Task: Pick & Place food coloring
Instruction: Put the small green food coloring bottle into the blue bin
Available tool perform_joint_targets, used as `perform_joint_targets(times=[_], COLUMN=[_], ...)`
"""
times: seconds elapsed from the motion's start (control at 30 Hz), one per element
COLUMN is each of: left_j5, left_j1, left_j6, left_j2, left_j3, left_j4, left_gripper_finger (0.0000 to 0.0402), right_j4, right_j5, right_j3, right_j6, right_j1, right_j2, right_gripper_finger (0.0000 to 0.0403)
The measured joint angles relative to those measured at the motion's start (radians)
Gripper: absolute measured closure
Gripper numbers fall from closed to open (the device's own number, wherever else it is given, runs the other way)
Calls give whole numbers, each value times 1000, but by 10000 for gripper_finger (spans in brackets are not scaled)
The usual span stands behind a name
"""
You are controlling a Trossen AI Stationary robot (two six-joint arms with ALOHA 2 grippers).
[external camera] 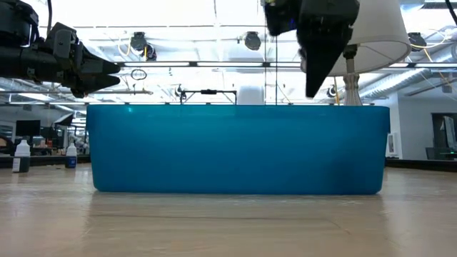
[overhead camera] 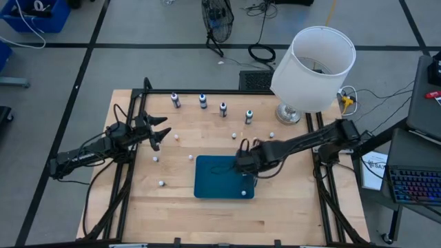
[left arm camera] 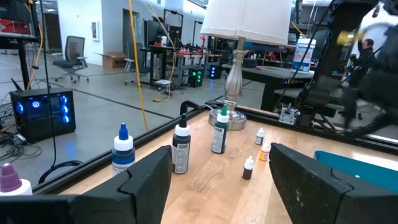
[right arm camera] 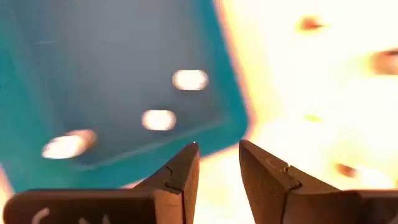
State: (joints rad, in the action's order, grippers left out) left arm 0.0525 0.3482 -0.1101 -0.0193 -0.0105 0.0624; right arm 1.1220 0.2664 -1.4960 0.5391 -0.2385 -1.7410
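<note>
Right gripper (overhead camera: pixel 242 160) hangs over the blue tray (overhead camera: pixel 207 187), fingers slightly apart (empty); left gripper (overhead camera: pixel 160 134) idles open near the worktop's left edge.

Blue tray (external camera: pixel 235 150) hides far table in low view; lamp (external camera: pixel 371 43) top cut off

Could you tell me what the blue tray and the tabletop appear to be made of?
The blue tray looks like moulded plastic or silicone with a smooth satin finish: even teal colour, rounded corners. The tabletop appears to be pale wood, given its plank seams and visible grain, with a matte surface.
</note>
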Motion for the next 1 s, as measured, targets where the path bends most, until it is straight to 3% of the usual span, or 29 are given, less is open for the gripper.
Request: perform_joint_targets(times=[0.17, 0.43, 0.73, 1.0], left_j5=[0, 0, 0, 0], left_j1=[0, 0, 0, 0], left_j6=[0, 0, 0, 0], left_j2=[0, 0, 0, 0], left_j3=[0, 0, 0, 0], left_j4=[0, 0, 0, 0], left_gripper_finger=[133, 133, 133, 133], right_j4=[168, 159, -129, -262], right_j5=[138, 148, -55, -88], right_j3=[7, 194, 453, 559], right_j6=[44, 77, -16, -54], right_j1=[53, 308, 525, 579], right_j2=[90, 231, 306, 306], right_gripper_finger=[276, 194, 159, 164])
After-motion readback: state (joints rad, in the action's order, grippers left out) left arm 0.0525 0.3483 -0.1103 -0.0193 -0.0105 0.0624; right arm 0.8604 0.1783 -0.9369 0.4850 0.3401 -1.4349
